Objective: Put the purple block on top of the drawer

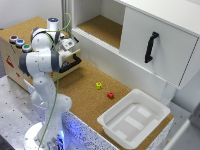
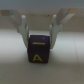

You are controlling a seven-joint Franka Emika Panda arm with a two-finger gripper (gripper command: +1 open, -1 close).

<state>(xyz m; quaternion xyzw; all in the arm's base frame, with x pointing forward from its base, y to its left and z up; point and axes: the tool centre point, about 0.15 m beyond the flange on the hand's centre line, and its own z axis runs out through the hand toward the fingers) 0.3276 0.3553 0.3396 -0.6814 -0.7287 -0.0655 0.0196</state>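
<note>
the wrist view shows the purple block (image 2: pixel 39 50) sitting between the two pale fingers (image 2: pixel 22 23) of the gripper (image 2: pixel 40 35), with each finger running down to one side of its top edge. its near face carries a yellow letter a, and a yellow mark lies on its top face. the block rests on a pale, blurred surface (image 2: pixel 15 70) beneath a darker band.
</note>
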